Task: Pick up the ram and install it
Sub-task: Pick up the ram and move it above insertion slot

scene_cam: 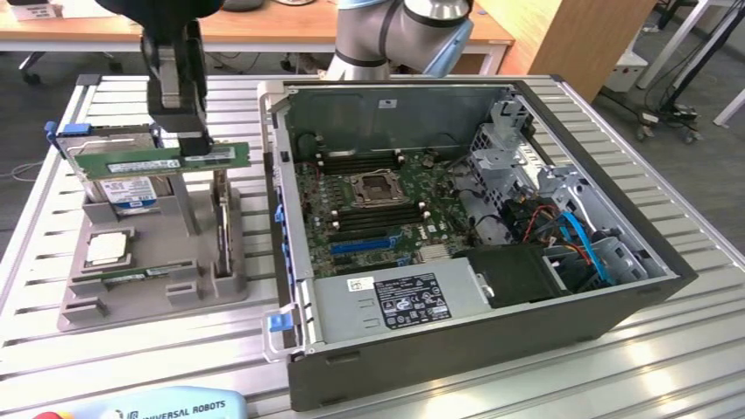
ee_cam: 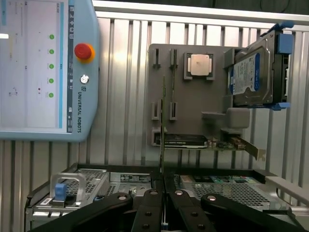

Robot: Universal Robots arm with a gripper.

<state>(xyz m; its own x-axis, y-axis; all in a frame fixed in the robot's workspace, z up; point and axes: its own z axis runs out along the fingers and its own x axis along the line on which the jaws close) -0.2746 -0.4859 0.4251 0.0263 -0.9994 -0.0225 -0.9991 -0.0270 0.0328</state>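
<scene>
One ram (scene_cam: 219,154) in the claw (scene_cam: 184,141)

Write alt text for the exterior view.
The end effector is shut on the ram, holding the green stick level above a grey parts holder on a slatted metal table. On the exterior view's right an open computer case lies with its motherboard exposed.

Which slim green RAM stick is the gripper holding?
Find the grey parts holder on the exterior view's left of the open computer case. The held green memory stick hangs level above it, pinched by the black gripper; its twin lies slotted in the holder.
</scene>
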